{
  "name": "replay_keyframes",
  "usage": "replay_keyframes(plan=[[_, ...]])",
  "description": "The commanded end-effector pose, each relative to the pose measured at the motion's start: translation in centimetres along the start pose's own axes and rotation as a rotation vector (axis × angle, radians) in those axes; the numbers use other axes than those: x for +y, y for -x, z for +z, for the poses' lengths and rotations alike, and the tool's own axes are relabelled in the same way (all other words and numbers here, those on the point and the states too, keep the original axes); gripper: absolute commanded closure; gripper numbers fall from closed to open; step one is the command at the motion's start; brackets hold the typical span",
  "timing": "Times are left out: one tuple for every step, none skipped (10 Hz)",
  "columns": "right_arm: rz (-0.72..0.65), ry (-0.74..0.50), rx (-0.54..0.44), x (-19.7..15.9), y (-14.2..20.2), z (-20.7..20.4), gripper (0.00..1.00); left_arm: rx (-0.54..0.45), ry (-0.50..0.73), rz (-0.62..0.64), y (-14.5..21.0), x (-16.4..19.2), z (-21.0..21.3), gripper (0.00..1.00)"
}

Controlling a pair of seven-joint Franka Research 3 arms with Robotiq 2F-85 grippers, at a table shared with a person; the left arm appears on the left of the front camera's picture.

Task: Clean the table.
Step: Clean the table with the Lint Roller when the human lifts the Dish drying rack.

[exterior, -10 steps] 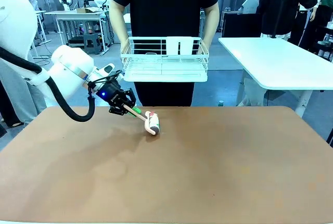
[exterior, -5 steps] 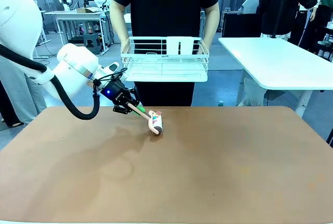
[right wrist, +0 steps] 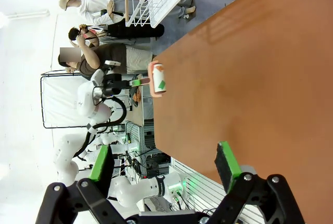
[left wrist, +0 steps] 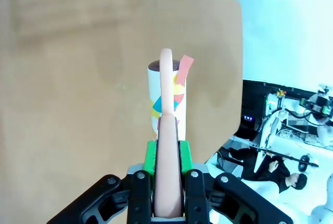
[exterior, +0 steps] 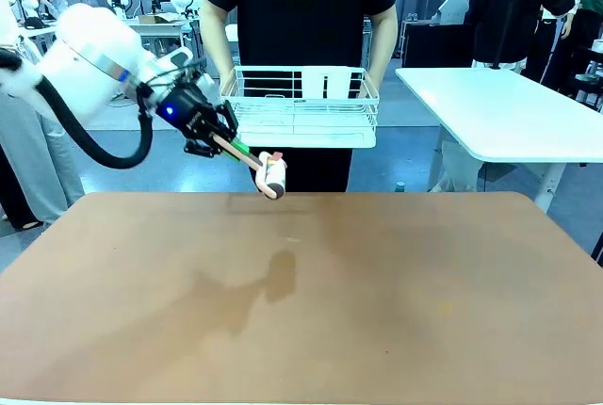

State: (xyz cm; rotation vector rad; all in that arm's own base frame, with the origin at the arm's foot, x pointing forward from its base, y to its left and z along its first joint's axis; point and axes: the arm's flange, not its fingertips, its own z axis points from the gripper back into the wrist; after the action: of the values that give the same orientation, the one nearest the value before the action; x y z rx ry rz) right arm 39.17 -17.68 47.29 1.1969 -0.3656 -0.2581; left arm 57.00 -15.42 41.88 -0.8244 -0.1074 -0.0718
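Toward ten o'clock in the front view, the left gripper point(exterior: 219, 144) is clenched on the pale pink handle point(exterior: 241, 154) of a lint roller point(exterior: 272, 175), whose head slants down toward four o'clock from the jaws. The roller hangs in the air over the far edge of the table point(exterior: 377, 311), clear of the top, and its shadow point(exterior: 273, 268) lies on the bare reddish-brown surface near the middle. In the left wrist view, the green pads point(left wrist: 151, 156) press the handle point(left wrist: 167, 182) from both sides, and the roller's white drum point(left wrist: 166, 99), stuck with coloured scraps, points to twelve o'clock above the tabletop point(left wrist: 78, 78). At twelve o'clock, beyond the table, a person point(exterior: 297, 9) in a black shirt holds a white wire basket point(exterior: 300, 108) in both hands, just beside the roller. A white-topped table point(exterior: 509, 113) stands at two o'clock. In the right wrist view, the right gripper point(right wrist: 162, 161) is released, its fingers spread wide with nothing between them, over the table's edge point(right wrist: 177, 146).
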Motion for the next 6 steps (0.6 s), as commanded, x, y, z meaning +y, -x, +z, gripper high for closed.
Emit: replay_keyframes(plan=[[0.008,-0.011,0.005,0.2,0.1,0.1,0.00,-0.011,-0.018,0.015,1.2,0.7,1.7,0.79],[0.008,-0.011,0.005,0.2,0.1,0.1,0.00,-0.016,-0.034,0.012,1.5,0.4,2.9,0.79],[0.008,-0.011,0.005,0.2,0.1,0.1,0.00,0.024,-0.075,0.007,1.8,0.1,4.8,0.79],[0.008,-0.011,0.005,0.2,0.1,0.1,0.00,0.019,-0.148,-0.018,1.8,-0.1,7.8,0.79],[0.008,-0.011,0.005,0.2,0.1,0.1,0.00,0.007,-0.235,-0.017,2.0,0.1,10.8,0.79],[0.008,-0.011,0.005,0.2,0.1,0.1,0.00,0.049,-0.315,-0.083,3.1,0.9,14.7,0.79]])
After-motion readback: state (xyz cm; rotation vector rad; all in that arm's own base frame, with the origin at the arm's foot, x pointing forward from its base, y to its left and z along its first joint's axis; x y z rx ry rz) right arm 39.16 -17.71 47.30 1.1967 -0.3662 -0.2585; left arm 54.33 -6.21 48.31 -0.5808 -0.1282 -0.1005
